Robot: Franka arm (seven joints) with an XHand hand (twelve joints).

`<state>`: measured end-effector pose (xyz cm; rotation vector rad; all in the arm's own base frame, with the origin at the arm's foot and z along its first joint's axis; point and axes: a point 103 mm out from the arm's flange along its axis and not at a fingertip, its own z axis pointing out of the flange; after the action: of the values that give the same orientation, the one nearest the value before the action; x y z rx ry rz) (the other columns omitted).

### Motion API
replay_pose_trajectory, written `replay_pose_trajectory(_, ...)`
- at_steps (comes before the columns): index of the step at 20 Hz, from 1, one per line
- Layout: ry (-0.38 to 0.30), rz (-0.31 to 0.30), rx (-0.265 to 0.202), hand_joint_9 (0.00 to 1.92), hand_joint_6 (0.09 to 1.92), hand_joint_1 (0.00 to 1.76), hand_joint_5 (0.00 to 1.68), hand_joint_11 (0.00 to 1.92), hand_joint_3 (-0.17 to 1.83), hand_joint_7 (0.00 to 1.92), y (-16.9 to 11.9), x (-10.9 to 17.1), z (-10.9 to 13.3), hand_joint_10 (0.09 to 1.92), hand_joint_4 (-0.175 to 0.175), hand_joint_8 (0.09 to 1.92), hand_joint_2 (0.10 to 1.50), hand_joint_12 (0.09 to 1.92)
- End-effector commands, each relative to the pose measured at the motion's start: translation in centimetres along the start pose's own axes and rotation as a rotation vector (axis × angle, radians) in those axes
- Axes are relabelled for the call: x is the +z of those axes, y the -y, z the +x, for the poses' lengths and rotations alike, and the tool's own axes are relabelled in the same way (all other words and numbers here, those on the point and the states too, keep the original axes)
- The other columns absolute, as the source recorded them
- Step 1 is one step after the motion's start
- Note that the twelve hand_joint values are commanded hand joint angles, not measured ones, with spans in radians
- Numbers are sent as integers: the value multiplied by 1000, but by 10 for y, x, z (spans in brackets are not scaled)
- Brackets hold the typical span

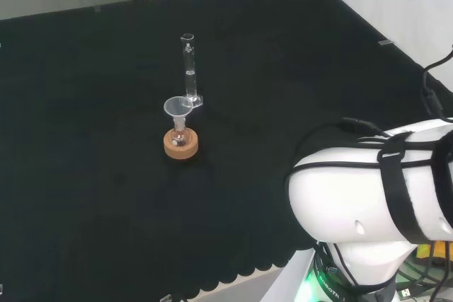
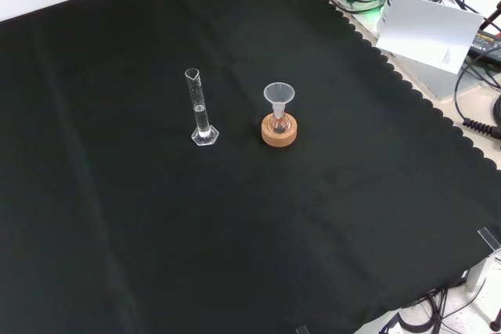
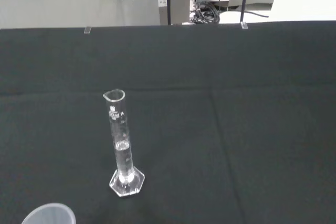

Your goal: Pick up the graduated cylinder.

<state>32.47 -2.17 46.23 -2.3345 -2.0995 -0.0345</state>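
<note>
I see tall clear glass graduated cylinder point(image 2: 200, 113) upright mid-cloth | front view: clear funnel point(image 2: 279, 98) on cork-ring flask point(image 2: 279, 130) just right | bare black cloth point(image 2: 117, 232) all round | hand state: can't tell

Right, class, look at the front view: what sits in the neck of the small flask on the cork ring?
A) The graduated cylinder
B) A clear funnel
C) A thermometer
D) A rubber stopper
B: a clear funnel stands in the flask on the cork ring, while the graduated cylinder stands apart on the cloth to its left in that view.
</note>
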Motion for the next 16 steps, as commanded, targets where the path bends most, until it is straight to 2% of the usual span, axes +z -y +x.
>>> replay_pose_trajectory(1, -52, 12, 10, 240, 87, 30, 223, 0, 356, 106, -39, 45, -26, 632, 4, 489, 1143, 1327)
replay_pose_trajectory(4, -80, 29, 1, 245, 87, 53, 231, 0, 342, 110, -63, 64, -40, 632, 1, 498, 1137, 1334)
replay_pose_trajectory(10, -160, 28, -60, 302, 87, 168, 260, 0, 299, 162, -102, 105, -74, 648, -7, 540, 1078, 1357)
replay_pose_trajectory(16, -217, 51, -99, 402, 87, 284, 312, 55, 266, 242, -123, 144, -76, 667, -14, 599, 1015, 1394)
